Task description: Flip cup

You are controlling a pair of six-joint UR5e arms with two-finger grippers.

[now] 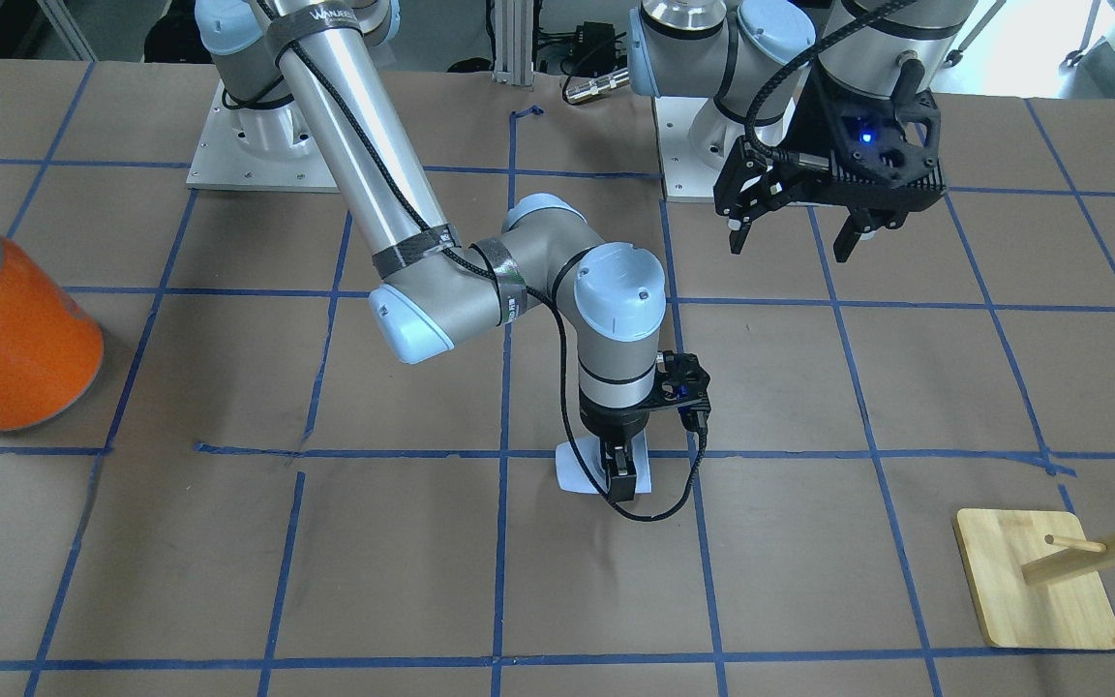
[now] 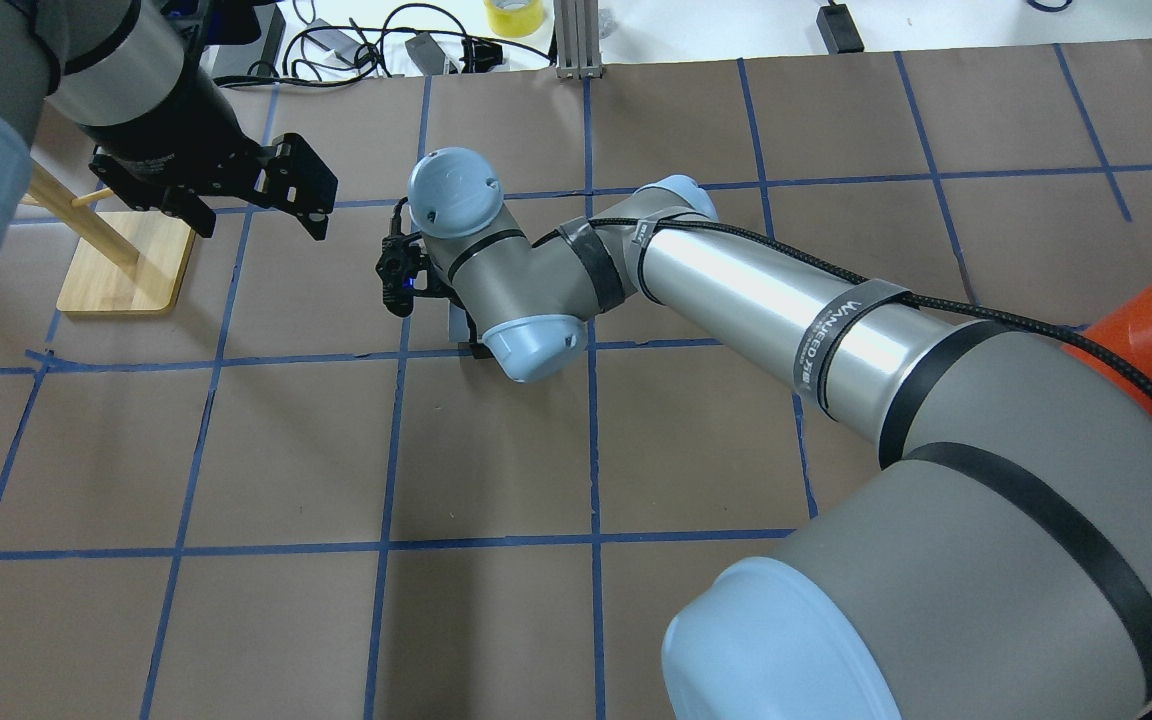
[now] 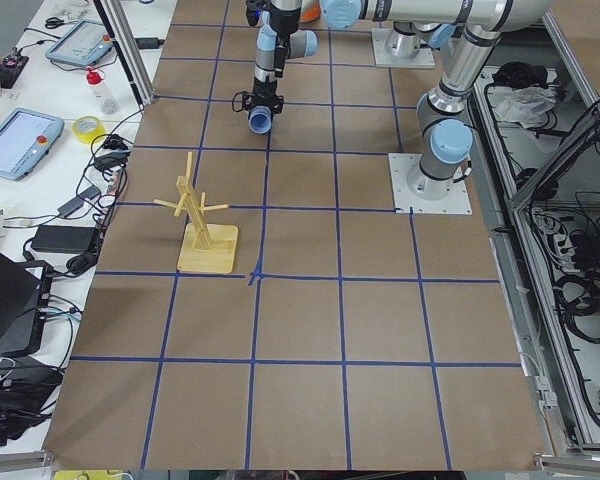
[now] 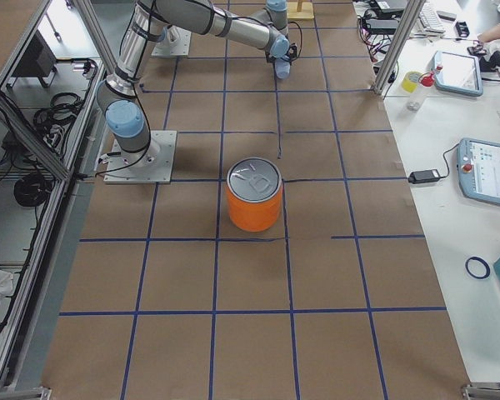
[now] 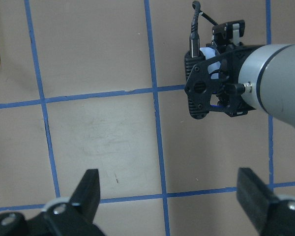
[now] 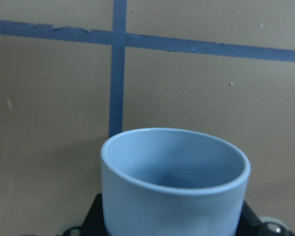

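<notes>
Two grippers are in sight, and they stand quite differently. The right gripper, at the end of the arm stretched out over the middle of the brown-papered table, is pinched onto a small, smooth, pale blue-white plastic cup, tapered and without a handle. One black finger lies across the side of the cup nearest the front-facing camera.

From the right wrist camera the cup fills the lower part of the frame, seated right between the finger bases. Its round mouth is turned toward the wrist, so I can look down into the shadowed inside. The rim looks thick, even and unbroken. Just beyond the mouth, a crossing of blue tape lines shows on the paper. I can't tell whether the cup's lower edge touches the paper or hangs just above it.

The left gripper hangs well apart from the cup, back near its own arm's base, with its fingers spread wide and bare brown paper showing between them.

A big orange can with a silver top stands upright toward the robot's right end of the table. A wooden peg rack on a square base stands toward the left end. Both are well apart from the cup.
</notes>
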